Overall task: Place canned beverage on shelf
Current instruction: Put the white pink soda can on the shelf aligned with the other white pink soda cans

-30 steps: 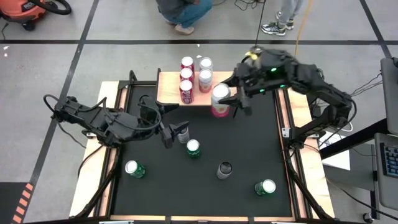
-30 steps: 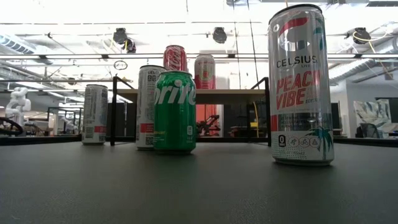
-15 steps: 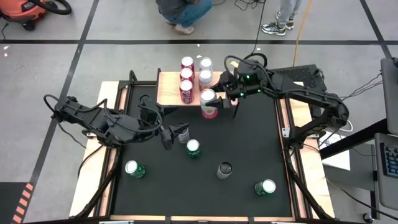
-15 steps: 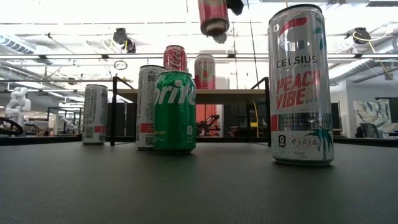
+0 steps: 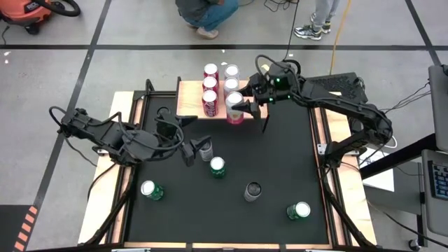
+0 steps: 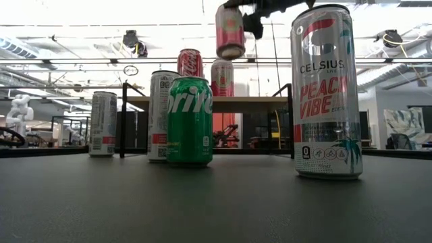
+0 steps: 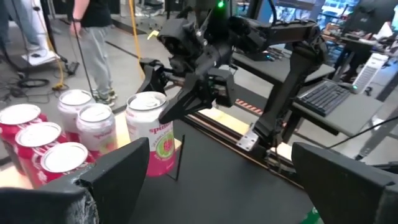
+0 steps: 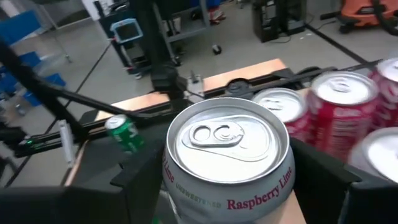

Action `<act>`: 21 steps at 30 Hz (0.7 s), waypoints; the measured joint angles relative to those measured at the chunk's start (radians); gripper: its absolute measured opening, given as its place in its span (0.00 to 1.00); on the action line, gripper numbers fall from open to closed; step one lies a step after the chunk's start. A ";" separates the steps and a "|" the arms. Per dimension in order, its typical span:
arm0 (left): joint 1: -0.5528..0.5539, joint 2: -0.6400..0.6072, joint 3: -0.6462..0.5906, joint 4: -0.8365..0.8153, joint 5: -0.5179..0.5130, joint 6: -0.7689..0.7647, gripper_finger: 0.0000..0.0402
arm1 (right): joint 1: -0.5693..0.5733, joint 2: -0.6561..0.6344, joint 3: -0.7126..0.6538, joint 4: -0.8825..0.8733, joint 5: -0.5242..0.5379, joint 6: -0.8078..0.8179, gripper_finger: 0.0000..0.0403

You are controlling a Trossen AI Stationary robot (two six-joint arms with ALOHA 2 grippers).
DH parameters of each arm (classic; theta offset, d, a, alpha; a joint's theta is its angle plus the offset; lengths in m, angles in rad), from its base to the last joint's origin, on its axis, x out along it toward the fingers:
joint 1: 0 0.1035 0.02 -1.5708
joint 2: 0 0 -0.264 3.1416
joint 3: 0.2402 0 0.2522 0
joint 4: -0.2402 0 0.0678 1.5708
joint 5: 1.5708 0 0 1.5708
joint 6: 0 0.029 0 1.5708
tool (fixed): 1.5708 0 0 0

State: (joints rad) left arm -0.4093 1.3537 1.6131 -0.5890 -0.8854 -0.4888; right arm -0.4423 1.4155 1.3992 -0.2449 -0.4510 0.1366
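My right gripper (image 5: 241, 106) is shut on a pink-and-white raspberry-lime can (image 5: 234, 106), upright in the air over the near right corner of the wooden shelf (image 5: 190, 99). In the low view the can (image 6: 230, 32) hangs well above the shelf top (image 6: 250, 102). Several red and pink cans (image 5: 210, 85) stand on the shelf. My left gripper (image 5: 190, 151) is open and empty above the black mat, next to a silver can (image 5: 205, 148). My right gripper pinches the can's side wall (image 8: 171, 180) between its two fingers (image 8: 140, 180), one on each side, just below the rim. The fingers come about level from the table's right side. The can is upright, top up, lifted clear of shelf and mat.
Green cans (image 5: 218, 166), (image 5: 151, 190), (image 5: 299, 210) and a dark can (image 5: 253, 190) stand on the black mat (image 5: 280, 161). In the low view a Sprite can (image 6: 190, 121) and a tall Celsius can (image 6: 327, 91) stand near. People stand beyond the far edge.
My right gripper has carried the pink can toward the table's left and far edge, from beside the shelf's right end to above its near right corner, and has come down somewhat. The can has stayed upright in the hold.
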 joint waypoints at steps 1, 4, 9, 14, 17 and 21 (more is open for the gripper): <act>0.003 0.000 0.000 0.000 -0.004 0.005 0.99 | -0.009 0.001 -0.007 0.013 -0.002 0.002 0.67; 0.017 0.000 0.000 -0.005 -0.006 0.007 0.99 | -0.028 0.001 -0.013 0.048 -0.025 -0.002 0.67; 0.040 0.000 0.000 -0.005 -0.006 0.032 0.99 | -0.042 0.017 -0.013 0.052 -0.026 -0.022 0.67; 0.059 0.000 0.000 -0.005 -0.006 0.032 0.99 | -0.040 0.052 -0.013 0.054 -0.039 -0.020 0.67; 0.062 0.000 0.000 -0.004 -0.006 0.033 0.99 | -0.021 0.076 -0.013 0.092 -0.047 0.022 0.67; 0.062 0.000 0.000 -0.004 -0.006 0.033 0.99 | 0.018 0.077 -0.013 0.196 -0.050 0.084 0.67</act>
State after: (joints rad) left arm -0.3470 1.3537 1.6131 -0.5932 -0.8915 -0.4560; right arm -0.4239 1.4923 1.3865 -0.0485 -0.5009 0.2203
